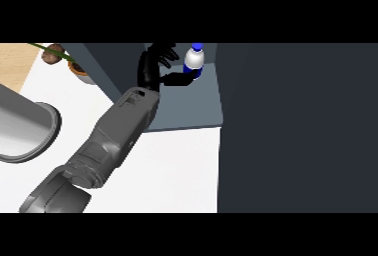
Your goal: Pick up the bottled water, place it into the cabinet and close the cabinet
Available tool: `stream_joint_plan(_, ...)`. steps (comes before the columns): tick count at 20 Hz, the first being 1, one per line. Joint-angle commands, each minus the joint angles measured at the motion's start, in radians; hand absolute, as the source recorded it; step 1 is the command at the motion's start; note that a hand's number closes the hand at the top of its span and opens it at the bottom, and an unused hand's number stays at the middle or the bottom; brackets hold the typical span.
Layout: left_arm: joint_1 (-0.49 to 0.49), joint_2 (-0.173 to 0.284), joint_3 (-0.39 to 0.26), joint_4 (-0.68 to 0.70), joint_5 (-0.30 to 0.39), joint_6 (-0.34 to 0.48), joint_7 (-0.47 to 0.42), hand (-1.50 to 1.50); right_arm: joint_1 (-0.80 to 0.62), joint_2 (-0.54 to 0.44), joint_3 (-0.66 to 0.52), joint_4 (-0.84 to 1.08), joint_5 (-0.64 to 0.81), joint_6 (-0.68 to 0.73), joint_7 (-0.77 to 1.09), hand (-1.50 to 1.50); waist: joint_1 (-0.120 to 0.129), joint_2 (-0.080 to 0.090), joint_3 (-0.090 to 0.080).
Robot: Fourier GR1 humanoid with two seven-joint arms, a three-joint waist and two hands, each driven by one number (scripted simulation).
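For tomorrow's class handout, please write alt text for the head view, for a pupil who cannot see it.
A grey forearm reaches up from the lower left, its black hand open beside a bottled water standing inside a dark grey cabinet. The cabinet's door fills the right side; a white counter lies below.

From my remote station: the cabinet (pixel 184 107) stands at the back of the counter (pixel 170 170), its door (pixel 295 125) to the right. The bottle (pixel 194 60) stands upright inside, toward the rear right. My hand (pixel 159 65) is just left of it, thumb touching its lower part. A pot (pixel 80 72) sits far left, behind a round metal vessel (pixel 26 132).
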Motion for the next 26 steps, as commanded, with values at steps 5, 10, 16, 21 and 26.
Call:
stream_joint_plan(5,0.016,0.047,0.009,0.052,-0.012,0.001,-0.010,-1.50,0.000,-0.009,0.011,-0.025,0.003,-0.001,0.017,-1.50,-0.007,0.009,-0.003)
stream_joint_plan(10,0.021,0.031,0.013,0.061,-0.015,0.040,-0.013,-1.50,0.005,-0.015,0.001,-0.055,-0.017,-0.007,0.040,-1.50,-0.003,0.006,-0.003)
stream_joint_plan(16,0.063,0.057,0.057,-0.009,0.020,-0.068,-0.107,-1.50,-0.020,0.008,0.022,0.012,0.035,-0.018,-0.004,-1.50,0.009,0.006,-0.003)
stream_joint_plan(21,0.084,0.068,0.111,-0.069,0.064,-0.192,-0.186,-1.50,-0.007,0.001,0.019,0.005,0.024,-0.018,0.000,-1.50,0.026,-0.003,-0.003)
stream_joint_plan(26,0.120,0.049,0.144,-0.130,0.092,-0.332,-0.248,-1.50,0.009,-0.007,0.004,0.004,0.030,-0.017,-0.028,-1.50,0.047,-0.015,-0.002)
